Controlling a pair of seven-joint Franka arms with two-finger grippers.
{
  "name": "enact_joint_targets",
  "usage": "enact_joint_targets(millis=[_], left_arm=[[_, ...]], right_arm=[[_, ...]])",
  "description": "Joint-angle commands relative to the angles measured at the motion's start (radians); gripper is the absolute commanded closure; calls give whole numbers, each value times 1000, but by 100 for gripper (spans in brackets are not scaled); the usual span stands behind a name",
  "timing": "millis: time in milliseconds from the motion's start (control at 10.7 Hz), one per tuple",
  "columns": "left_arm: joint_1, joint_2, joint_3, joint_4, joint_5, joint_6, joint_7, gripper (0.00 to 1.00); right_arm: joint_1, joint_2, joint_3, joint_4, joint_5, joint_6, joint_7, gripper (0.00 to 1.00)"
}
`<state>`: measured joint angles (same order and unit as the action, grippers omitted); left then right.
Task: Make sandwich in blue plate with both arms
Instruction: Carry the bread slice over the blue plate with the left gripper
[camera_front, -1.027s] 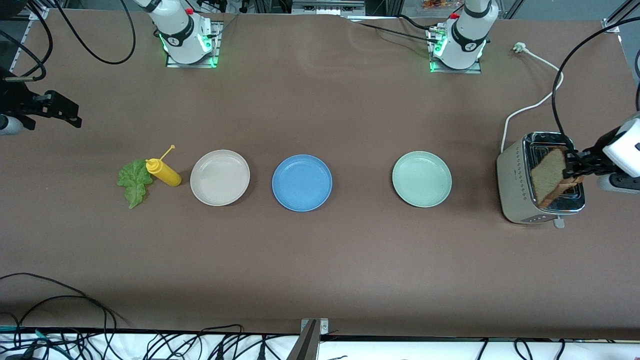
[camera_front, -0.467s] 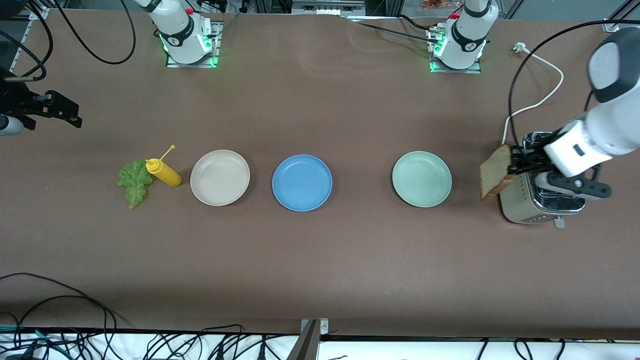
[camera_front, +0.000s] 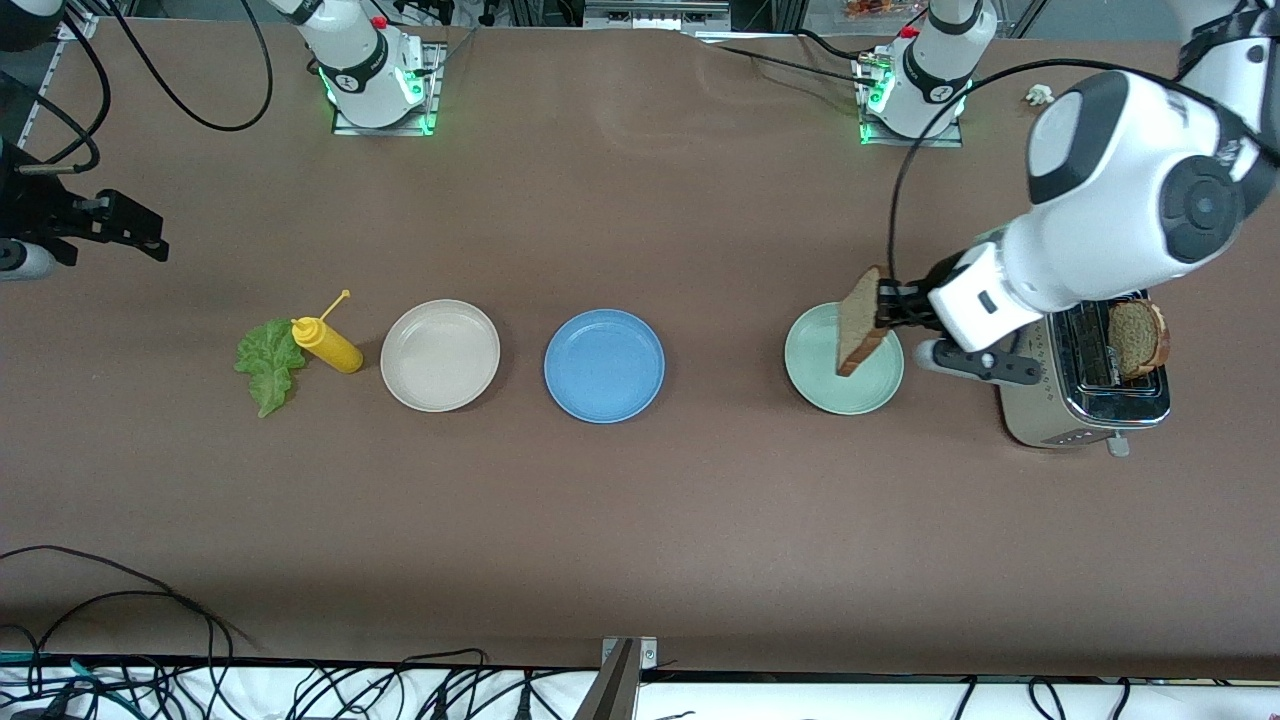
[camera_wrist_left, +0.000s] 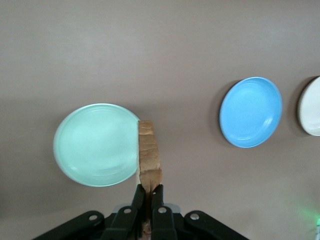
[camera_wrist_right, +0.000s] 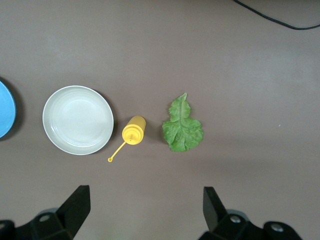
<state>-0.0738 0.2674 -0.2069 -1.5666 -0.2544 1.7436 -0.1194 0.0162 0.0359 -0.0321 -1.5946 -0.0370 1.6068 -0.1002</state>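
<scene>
My left gripper (camera_front: 884, 305) is shut on a brown toast slice (camera_front: 858, 322) and holds it on edge in the air over the pale mint-green plate (camera_front: 828, 382). The left wrist view shows the fingers (camera_wrist_left: 139, 197) clamped on the slice's (camera_wrist_left: 149, 159) edge beside the mint plate (camera_wrist_left: 90, 145). The blue plate (camera_front: 604, 365) lies bare mid-table and also shows in the left wrist view (camera_wrist_left: 251, 112). A second toast slice (camera_front: 1135, 338) stands in the toaster (camera_front: 1060, 415). The green lettuce leaf (camera_front: 268, 365) lies at the right arm's end. My right gripper (camera_front: 135, 225) is open and empty, waiting above that end (camera_wrist_right: 145, 200).
A cream-white plate (camera_front: 440, 355) lies between the blue plate and a yellow squeeze bottle (camera_front: 325, 345) that stands upright beside the lettuce. The right wrist view shows the bottle (camera_wrist_right: 134, 130), lettuce (camera_wrist_right: 182, 127) and cream plate (camera_wrist_right: 77, 120). Cables run along the table's front edge.
My left gripper has carried the toast slice from the toaster to over the mint-green plate, uncovering the second slice in the toaster. The right arm has barely moved.
</scene>
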Motion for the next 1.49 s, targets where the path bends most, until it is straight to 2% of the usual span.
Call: enact_joint_targets(millis=[0, 280, 560, 1120, 1400], left_arm=[[2, 42, -89, 16, -51, 86, -48, 100], [2, 123, -167, 32, -83, 137, -60, 100], [-33, 220, -180, 86, -149, 157, -89, 100], [-34, 386, -368, 86, -143, 477, -321, 100], [-40, 456, -396, 86, -141, 612, -370, 100]], right_arm=[[1, 16, 0, 32, -14, -4, -15, 0], [-1, 16, 0, 32, -12, -2, -13, 0], [1, 16, 0, 32, -12, -2, -13, 0], [-1, 19, 0, 32, -14, -1, -16, 0], [-1, 19, 0, 32, -14, -1, -15, 0]])
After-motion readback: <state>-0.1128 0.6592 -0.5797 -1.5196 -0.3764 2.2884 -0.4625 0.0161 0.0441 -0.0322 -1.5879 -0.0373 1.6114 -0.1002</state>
